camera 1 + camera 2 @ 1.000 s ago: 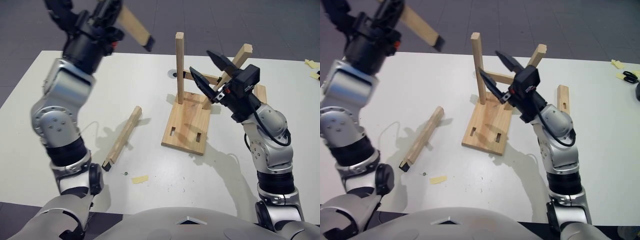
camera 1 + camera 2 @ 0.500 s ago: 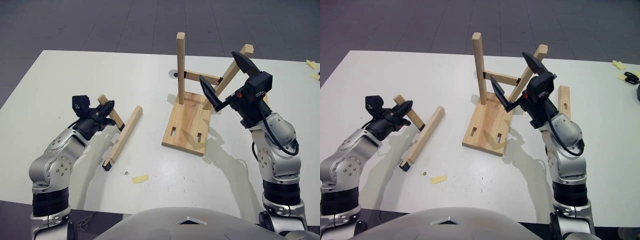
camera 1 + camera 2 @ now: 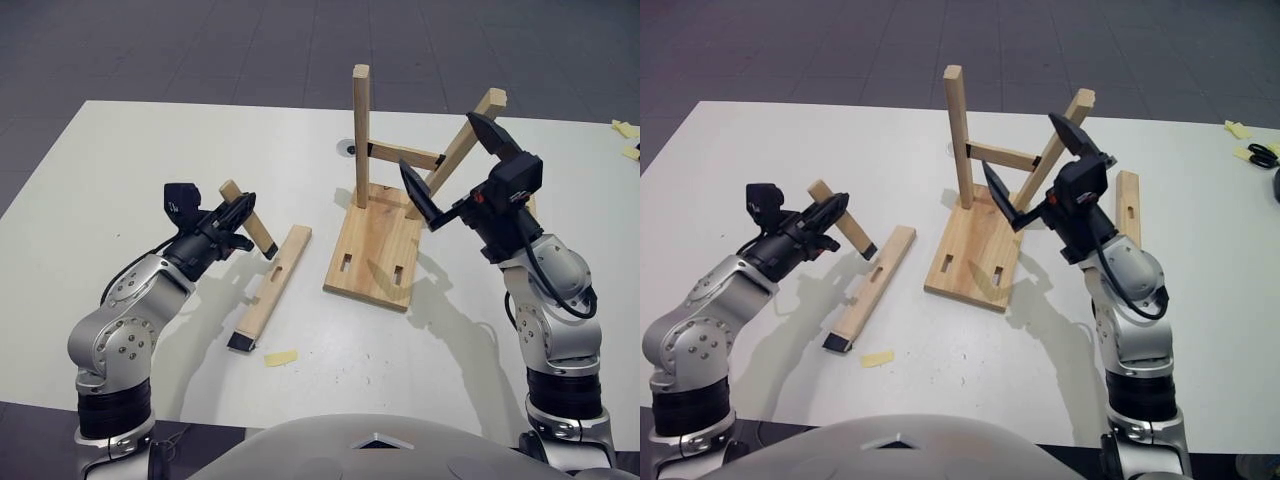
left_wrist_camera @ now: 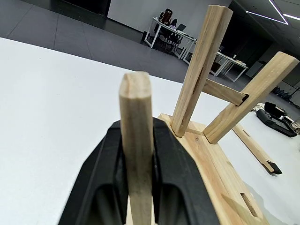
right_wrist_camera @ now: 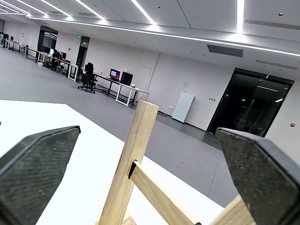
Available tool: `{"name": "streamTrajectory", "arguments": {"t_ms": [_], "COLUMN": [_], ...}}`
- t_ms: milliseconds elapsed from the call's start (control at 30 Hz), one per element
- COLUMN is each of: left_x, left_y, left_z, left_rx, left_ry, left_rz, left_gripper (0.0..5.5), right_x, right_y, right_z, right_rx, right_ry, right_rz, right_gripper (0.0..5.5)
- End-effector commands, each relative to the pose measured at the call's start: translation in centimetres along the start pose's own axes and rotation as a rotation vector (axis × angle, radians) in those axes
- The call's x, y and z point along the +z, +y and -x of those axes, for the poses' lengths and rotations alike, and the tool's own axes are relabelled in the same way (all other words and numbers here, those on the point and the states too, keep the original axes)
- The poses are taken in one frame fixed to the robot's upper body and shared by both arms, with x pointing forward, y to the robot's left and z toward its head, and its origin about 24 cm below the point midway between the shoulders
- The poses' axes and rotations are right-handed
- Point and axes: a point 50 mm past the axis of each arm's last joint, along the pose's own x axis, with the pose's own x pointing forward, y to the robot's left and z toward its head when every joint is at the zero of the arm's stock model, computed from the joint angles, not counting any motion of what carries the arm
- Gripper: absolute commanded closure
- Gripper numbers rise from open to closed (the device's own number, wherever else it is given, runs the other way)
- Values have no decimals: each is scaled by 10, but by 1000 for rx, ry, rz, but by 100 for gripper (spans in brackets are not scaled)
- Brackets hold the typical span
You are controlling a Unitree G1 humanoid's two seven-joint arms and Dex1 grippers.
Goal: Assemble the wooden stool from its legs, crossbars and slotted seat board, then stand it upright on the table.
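The slotted seat board (image 3: pixel 374 248) lies flat on the white table. An upright leg (image 3: pixel 360 135) and a tilted leg (image 3: pixel 457 150) stand in it, joined by a crossbar (image 3: pixel 405 154). My left gripper (image 3: pixel 236 222), left of the board, is shut on a short wooden bar (image 4: pixel 137 140) held slanted above the table. A loose leg (image 3: pixel 272 287) lies just below it. My right gripper (image 3: pixel 450 165) is open wide beside the tilted leg, which sits below its fingers (image 5: pixel 37 164) untouched. Another leg (image 3: pixel 1127 205) lies right of the board.
A scrap of yellow tape (image 3: pixel 280 357) lies near the table's front edge. A round cable hole (image 3: pixel 347 150) sits behind the board. Scissors (image 3: pixel 1262 152) and more yellow scraps (image 3: pixel 622 128) lie at the far right corner.
My left arm came down from high up, then moved right toward the seat board with the bar. The loose leg on the table shifted right. My right gripper sank slightly and opened wider.
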Motion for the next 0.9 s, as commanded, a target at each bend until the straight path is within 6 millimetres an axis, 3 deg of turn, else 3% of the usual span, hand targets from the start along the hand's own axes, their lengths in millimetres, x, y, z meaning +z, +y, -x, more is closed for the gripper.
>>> {"name": "streamTrajectory", "arguments": {"t_ms": [33, 267, 467, 667, 900], "left_x": [-1, -24, -38, -39, -49], "left_y": [-5, -16, -5, 2, -5], "left_z": [9, 16, 7, 8, 19], "left_rx": [29, 51, 109, 138, 114], "left_ry": [-6, 47, 76, 71, 120], "left_rz": [14, 80, 41, 16, -18], "left_gripper": [508, 508, 508, 508, 508], "right_x": [-1, -2, -3, -3, -2], "right_y": [0, 0, -1, -2, -4], "right_z": [1, 2, 1, 0, 0], "right_rx": [11, 6, 4, 11, -7], "right_ry": [9, 17, 20, 18, 9], "right_rz": [6, 13, 15, 16, 27], "right_gripper": [10, 10, 10, 10, 10]}}
